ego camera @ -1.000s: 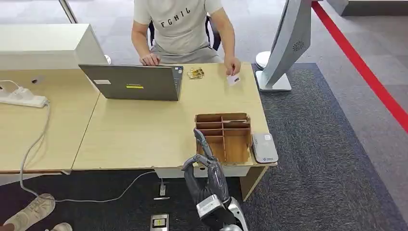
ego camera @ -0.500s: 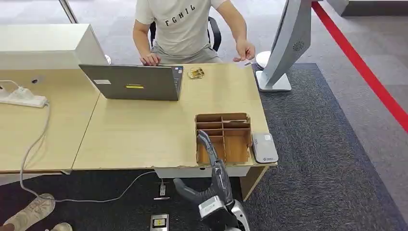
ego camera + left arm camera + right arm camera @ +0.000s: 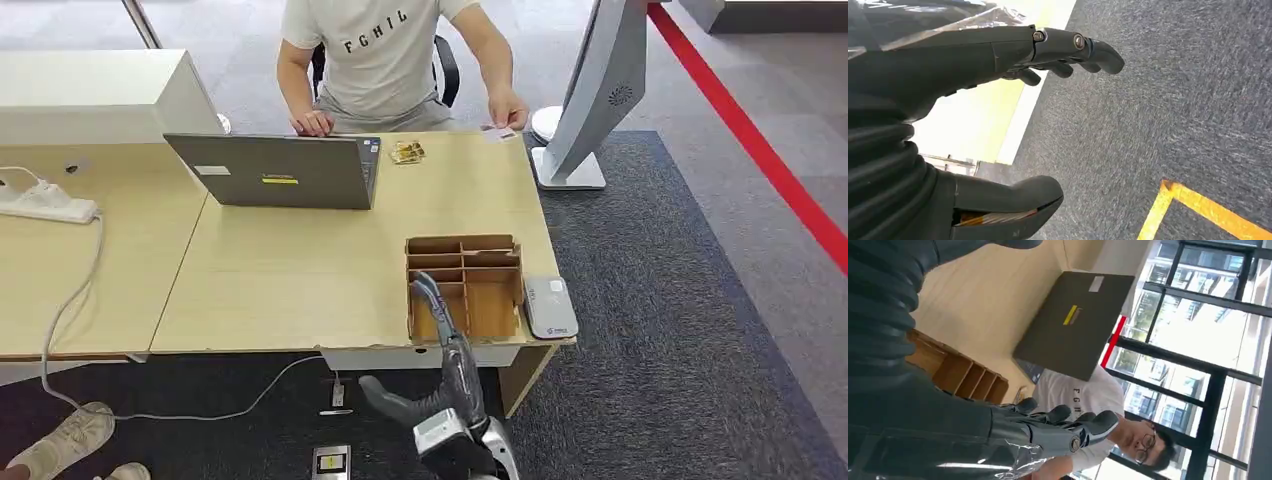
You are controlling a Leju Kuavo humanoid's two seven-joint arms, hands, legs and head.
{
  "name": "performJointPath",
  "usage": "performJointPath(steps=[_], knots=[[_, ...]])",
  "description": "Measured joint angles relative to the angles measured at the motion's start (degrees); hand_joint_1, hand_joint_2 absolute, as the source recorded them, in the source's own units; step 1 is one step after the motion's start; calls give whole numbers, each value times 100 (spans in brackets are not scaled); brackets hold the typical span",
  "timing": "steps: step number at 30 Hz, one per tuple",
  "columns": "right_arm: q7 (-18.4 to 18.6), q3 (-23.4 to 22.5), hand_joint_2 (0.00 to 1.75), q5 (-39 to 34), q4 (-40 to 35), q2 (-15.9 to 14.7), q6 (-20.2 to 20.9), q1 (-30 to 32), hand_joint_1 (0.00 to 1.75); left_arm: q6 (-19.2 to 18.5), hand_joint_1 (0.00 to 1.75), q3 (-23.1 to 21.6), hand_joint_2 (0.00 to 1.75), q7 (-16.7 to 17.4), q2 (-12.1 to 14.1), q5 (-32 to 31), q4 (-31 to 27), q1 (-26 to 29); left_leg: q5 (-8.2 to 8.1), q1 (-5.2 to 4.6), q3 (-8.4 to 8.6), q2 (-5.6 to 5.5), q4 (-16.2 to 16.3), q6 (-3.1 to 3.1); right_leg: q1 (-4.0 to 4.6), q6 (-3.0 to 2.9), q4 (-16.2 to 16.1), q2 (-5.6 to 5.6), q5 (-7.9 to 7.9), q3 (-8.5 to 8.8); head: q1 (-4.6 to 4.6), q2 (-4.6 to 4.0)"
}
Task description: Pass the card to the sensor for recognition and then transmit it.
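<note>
Head view: the small white card (image 3: 499,132) lies at the desk's far edge under the seated person's hand (image 3: 508,107), well apart from the flat grey card sensor (image 3: 550,307) beside the brown cardboard divider tray (image 3: 466,287). Right hand (image 3: 440,350) hovers at the near edge, fingers extended, empty; left hand (image 3: 998,65) hangs empty, fingers apart. Judged: nothing done yet; pickup, scan and handover remain.

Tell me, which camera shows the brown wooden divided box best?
The head view: the brown wooden divided box shows whole, from above, compartments visible. The right wrist view catches it sideways, partly behind the right hand. The left wrist view faces carpet.
</note>
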Motion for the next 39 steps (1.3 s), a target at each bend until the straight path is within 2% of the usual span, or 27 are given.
performJointPath(steps=[8,10,14,17,22,28,36,39], knots=[[48,-2,175,196,2,0,-118,-5,0,-8,0,0,175,-2,2,-2,0,0,0,0,0,0,0,0,0,0,0,0,0,0,0,0],[221,-7,175,736,24,4,-291,-47,0,-85,0,0,175,-55,15,-9,0,1,0,0,0,0,0,0,0,0,1,0,0,0,2,0],[865,-159,175,2287,83,33,-461,-232,0,-334,0,0,175,-186,118,-42,0,5,2,0,0,0,0,-3,0,-1,3,0,1,0,0,0],[1164,-358,175,2677,173,18,-426,-568,0,-448,0,0,175,-262,194,-31,0,14,5,0,1,0,0,-2,0,-2,4,0,3,0,0,0],[1741,-658,175,3284,487,-98,-79,-1459,0,-564,0,0,175,-396,262,87,0,35,14,-1,1,1,1,-4,-1,-8,4,0,16,-2,0,0],[2718,-822,175,4401,1108,-208,284,-2369,0,-828,0,0,175,-533,343,242,0,58,20,0,-1,0,2,-4,0,-6,5,0,20,-3,-2,0],[3418,-841,175,5330,1530,-310,842,-2861,0,-1309,0,0,175,-675,503,478,0,74,20,1,-5,0,2,-4,1,-6,8,0,20,-8,2,0],[3724,-841,175,5625,1620,-313,1021,-2944,0,-1602,0,0,175,-756,570,603,0,77,20,1,-5,0,2,-4,1,-6,8,0,20,-8,2,0]])
